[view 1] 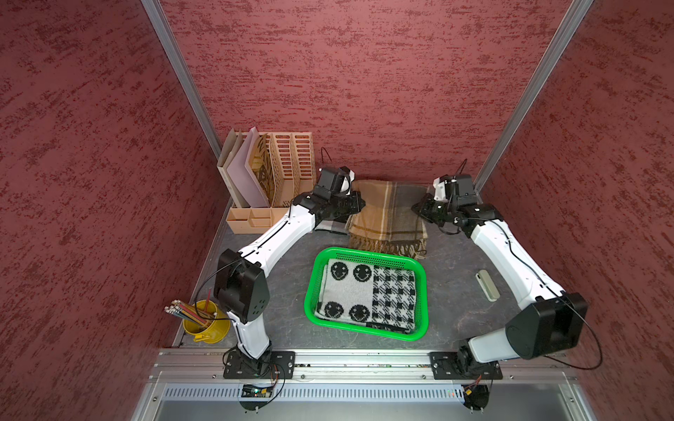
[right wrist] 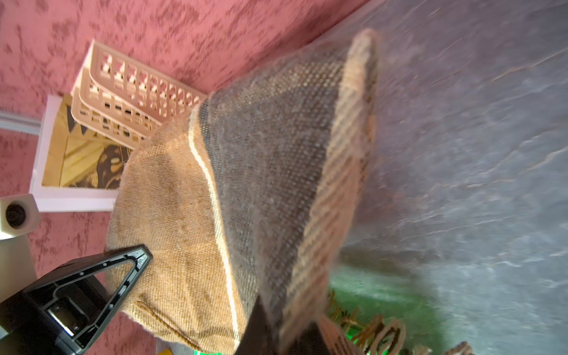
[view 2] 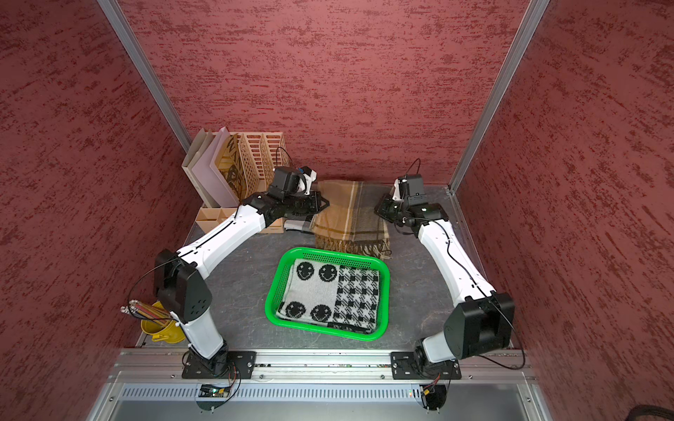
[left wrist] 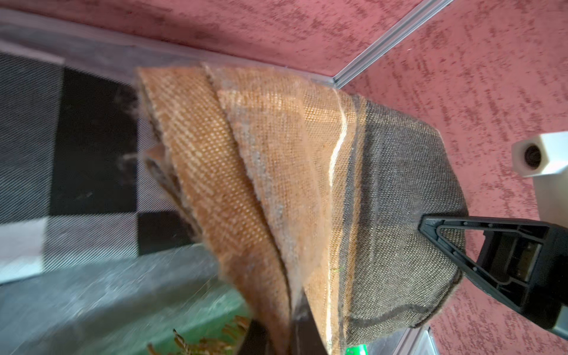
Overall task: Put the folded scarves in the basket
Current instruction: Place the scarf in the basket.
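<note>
Tan-and-grey plaid scarf (left wrist: 292, 184) draped in folds over grey tabletop (left wrist: 92, 292). Clamped tight at left edge by left gripper (left wrist: 285, 336), at right edge by right gripper (left wrist: 430, 229). Alongside: black-and-white checked cloth (left wrist: 76, 153). Sliver of green basket (left wrist: 356, 349) past scarf's edge

I hold the folded tan-and-grey plaid scarf (view 1: 388, 215) up beyond the green perforated basket (view 1: 364, 256), its fringe near the far rim. The basket lies flat on the worktop (view 1: 284, 269), holding a smiley-patterned knit (view 1: 350, 291).
</note>
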`<state>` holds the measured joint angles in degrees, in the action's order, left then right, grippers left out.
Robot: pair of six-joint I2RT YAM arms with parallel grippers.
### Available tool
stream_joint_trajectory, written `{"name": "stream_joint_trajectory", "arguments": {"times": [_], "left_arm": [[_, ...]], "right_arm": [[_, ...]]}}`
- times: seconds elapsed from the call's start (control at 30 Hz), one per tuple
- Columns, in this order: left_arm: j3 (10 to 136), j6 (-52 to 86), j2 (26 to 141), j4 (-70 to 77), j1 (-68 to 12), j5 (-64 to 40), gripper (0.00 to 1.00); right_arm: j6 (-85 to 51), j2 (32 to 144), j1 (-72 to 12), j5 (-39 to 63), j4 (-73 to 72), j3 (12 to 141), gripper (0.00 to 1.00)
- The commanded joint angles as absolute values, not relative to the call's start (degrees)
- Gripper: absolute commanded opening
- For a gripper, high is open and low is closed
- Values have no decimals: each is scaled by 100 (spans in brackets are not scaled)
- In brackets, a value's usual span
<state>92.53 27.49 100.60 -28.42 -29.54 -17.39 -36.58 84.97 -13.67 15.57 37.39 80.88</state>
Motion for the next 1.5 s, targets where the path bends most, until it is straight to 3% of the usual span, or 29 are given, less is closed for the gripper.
{"name": "stream_joint_trajectory", "arguments": {"times": [0.0,0.47,0.87,1.47], "left_arm": [[8943,2635,9632,-2626,-2927,-1547,0],[7727,2798,8279,-3374,-3004,-1187,0],[6538,3275,7427,-3397,-3535,-861,0],[5742,3566,6852,-3688,-4031,-517,0]], "right_arm": [[-3787,8449,-1722,1182,3653,8188,0],[-4198,7295,-2825,462,3961,7012,0],[-4538,6626,-3508,149,4215,6332,0],[-5303,6148,-4670,-539,4808,5803,0]]}}
